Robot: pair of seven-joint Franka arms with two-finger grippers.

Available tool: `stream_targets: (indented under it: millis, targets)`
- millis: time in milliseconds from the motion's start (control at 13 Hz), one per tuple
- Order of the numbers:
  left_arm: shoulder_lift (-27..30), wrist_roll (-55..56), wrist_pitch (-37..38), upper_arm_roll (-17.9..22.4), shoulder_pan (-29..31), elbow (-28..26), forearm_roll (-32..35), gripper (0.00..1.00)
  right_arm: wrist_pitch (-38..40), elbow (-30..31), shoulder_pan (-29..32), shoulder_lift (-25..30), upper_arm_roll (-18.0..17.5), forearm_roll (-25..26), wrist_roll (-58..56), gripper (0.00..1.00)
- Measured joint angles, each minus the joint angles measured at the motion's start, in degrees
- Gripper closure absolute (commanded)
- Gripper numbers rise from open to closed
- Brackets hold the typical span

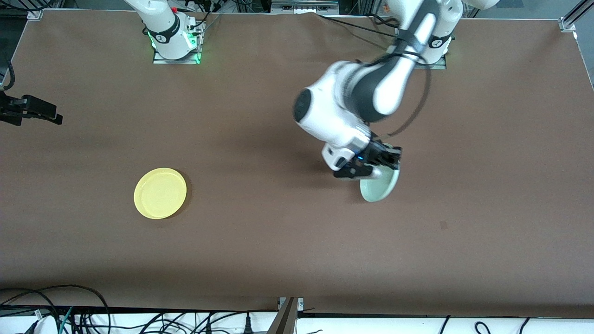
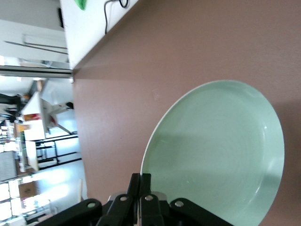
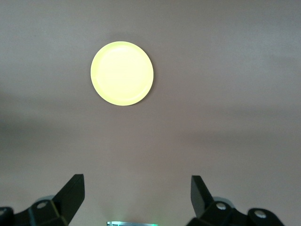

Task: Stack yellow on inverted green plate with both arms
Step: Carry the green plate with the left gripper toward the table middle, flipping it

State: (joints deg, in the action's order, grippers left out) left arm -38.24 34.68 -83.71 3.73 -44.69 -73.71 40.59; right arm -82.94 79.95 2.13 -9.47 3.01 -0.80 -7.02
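The bench [image 1: 260, 241] wore a matt brown covering, cloth-like, with no shine on it. The green plate [image 2: 221, 150] looked like smooth plastic — a soft gloss along its rim and soft shading across its inner face. The yellow plate [image 1: 160, 193] was smooth too, evenly bright and semi-matt. The arm shells looked like glossy white plastic, and the left gripper [image 1: 387, 160] and right gripper [image 3: 136, 200] were matt black — small metal screw heads showed at the fingers' roots.
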Motion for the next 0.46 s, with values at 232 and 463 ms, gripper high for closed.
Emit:
stream_targets:
  millis: [232, 463]
  targets:
    - [-3.54, 7.39, 1.58, 0.3, -8.86, 0.01, 4.16, 1.0, 0.0, 0.0, 0.0, -0.26, 0.02, 0.0, 0.0, 0.0]
    - [-7.34, 10.48, 2.06, 2.37, -15.66, 0.45, 6.17, 1.0, -1.32, -0.01, 0.0, -1.29, 0.03, 0.0, 0.0, 0.0]
